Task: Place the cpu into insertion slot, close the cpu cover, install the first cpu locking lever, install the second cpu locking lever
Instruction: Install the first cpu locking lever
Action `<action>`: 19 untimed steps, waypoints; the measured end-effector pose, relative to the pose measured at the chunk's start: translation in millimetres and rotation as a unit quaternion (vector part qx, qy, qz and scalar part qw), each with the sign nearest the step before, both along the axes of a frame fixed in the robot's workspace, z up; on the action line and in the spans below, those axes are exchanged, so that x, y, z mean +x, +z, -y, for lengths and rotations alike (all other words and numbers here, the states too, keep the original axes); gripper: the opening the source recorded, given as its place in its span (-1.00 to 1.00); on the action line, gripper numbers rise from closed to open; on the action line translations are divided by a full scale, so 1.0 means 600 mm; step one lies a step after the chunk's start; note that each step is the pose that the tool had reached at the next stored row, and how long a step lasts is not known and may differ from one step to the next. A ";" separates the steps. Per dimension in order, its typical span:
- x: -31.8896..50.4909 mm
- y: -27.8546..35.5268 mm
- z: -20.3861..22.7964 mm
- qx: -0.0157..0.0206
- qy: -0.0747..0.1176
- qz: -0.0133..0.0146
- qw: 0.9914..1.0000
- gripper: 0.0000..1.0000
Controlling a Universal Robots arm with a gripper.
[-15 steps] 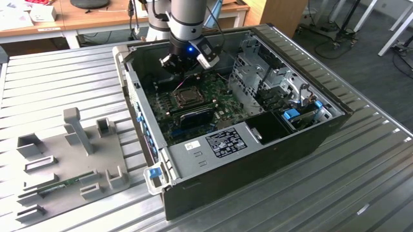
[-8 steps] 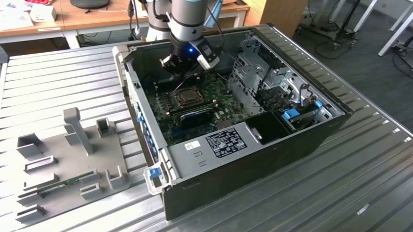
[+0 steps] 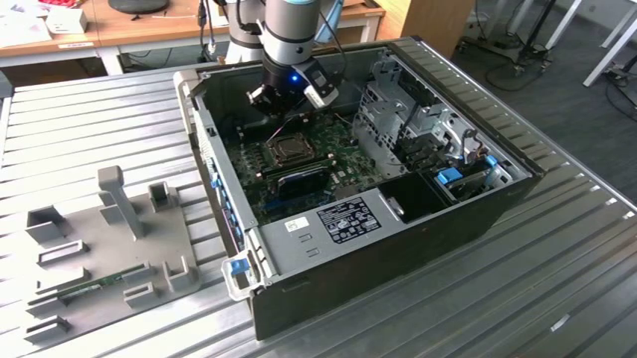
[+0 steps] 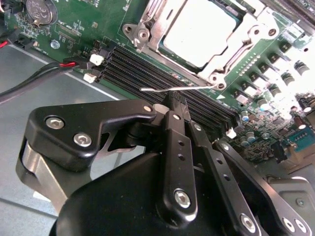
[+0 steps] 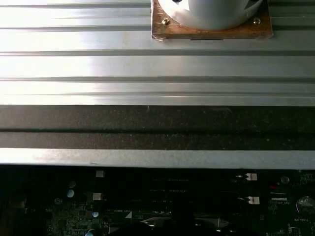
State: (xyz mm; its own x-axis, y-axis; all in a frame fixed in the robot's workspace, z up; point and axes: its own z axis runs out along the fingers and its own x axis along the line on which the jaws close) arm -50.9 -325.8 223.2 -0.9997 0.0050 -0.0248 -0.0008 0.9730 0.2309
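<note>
In the second wrist view the cpu [image 4: 197, 32] lies flat in the insertion slot, its dull silver top showing through the window of the cpu cover [image 4: 222, 55], which lies down over it. A thin wire locking lever [image 4: 152, 90] runs along the socket's side, above the black memory slots [image 4: 142, 69]. My gripper [image 4: 176, 102] is shut, its black fingertips pressed together right at this lever. In the exterior view the gripper [image 3: 289, 104] hangs inside the open computer case, over the far edge of the insertion slot [image 3: 289, 149].
The case wall [image 3: 204, 149] and a metal drive cage [image 3: 398, 112] flank the motherboard. Red and black cables [image 4: 49, 71] run beside the memory slots. A grey fixture plate [image 3: 100, 246] with a memory stick [image 3: 95, 287] lies on the ribbed metal table [image 5: 157, 64].
</note>
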 end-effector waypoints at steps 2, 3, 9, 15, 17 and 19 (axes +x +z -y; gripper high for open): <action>0.001 0.000 0.0001 0.000 0.000 0.000 1.000 -0.80; 0.002 0.000 0.0002 0.000 0.000 0.000 1.000 -0.80; 0.006 -0.002 0.0003 0.000 0.000 0.000 1.000 -0.80; 0.008 -0.010 0.0039 0.000 0.000 0.000 1.000 -0.80; 0.010 -0.012 0.0045 0.000 0.000 0.000 1.000 -0.80; 0.011 -0.013 0.0048 0.000 0.000 0.000 1.000 -0.80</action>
State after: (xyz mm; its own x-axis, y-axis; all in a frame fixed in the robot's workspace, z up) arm -44.0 -328.7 215.2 -0.9997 0.0051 -0.0248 -0.0008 0.9730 0.2309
